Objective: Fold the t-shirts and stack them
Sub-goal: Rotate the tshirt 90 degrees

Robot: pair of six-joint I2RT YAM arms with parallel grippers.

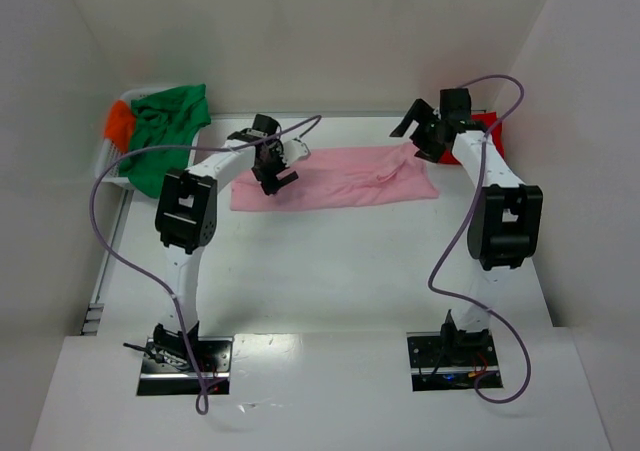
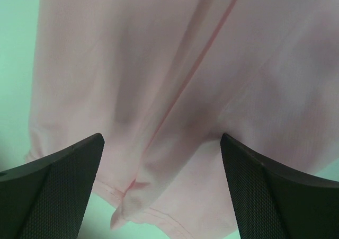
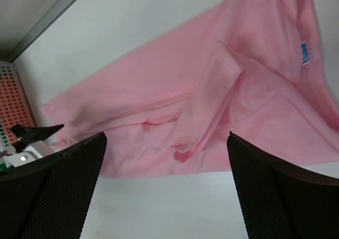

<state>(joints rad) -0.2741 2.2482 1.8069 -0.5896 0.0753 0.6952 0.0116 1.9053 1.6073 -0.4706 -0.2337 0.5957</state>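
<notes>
White table (image 1: 330,271), white walls (image 1: 320,41). Four shirts: one each pink (image 1: 340,181), green (image 1: 170,131), orange (image 1: 118,126), red (image 1: 488,123). Left gripper (image 2: 161,137) and right gripper (image 3: 167,135) both gape empty.

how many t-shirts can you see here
4: light pink cloth t-shirt spread mid-table; green cloth t-shirt and orange cloth t-shirt far left; red cloth t-shirt behind right arm. More may be hidden.
</notes>
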